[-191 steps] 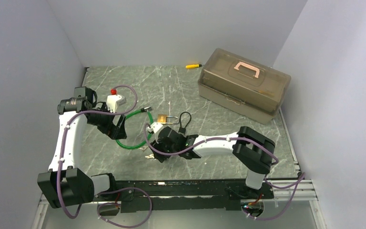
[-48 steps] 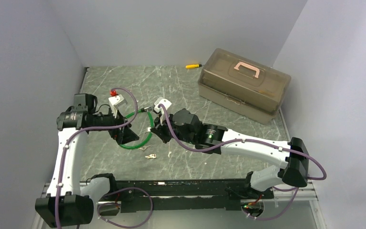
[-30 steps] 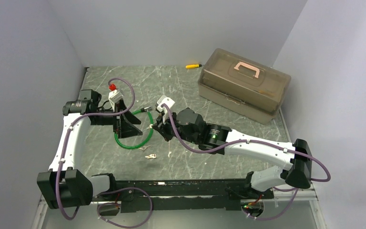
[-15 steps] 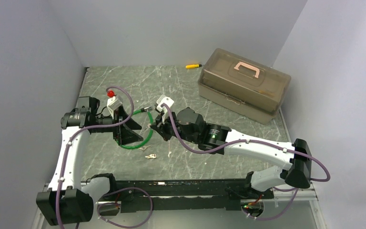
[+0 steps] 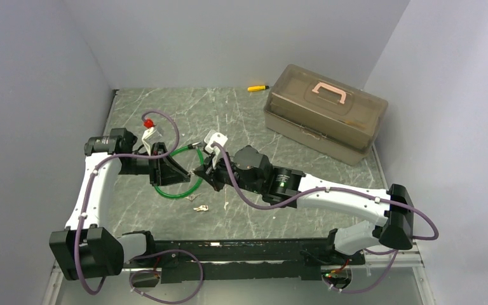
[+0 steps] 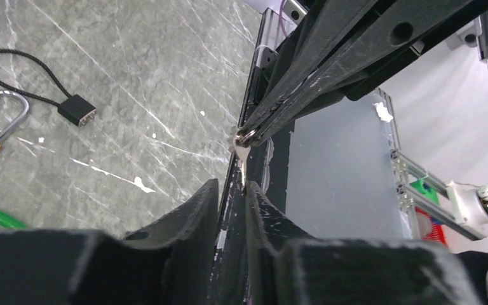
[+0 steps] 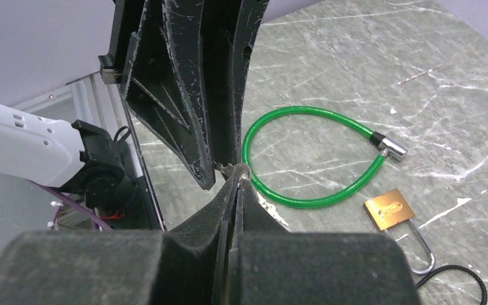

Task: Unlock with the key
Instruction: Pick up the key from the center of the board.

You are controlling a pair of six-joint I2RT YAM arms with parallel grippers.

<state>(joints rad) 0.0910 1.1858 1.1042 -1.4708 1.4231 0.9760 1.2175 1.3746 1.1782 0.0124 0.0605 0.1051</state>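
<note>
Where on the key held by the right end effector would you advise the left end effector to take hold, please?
Probably the bare blade of the key. The right end effector pinches its head, so only the blade sticks out, pointing towards the left end effector. Come from the tip end, one finger each side, stopping short of that grip.

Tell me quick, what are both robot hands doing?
Left gripper: nearly closed around the key; grip cannot be told.
Right gripper: closed, holding the key.
</note>
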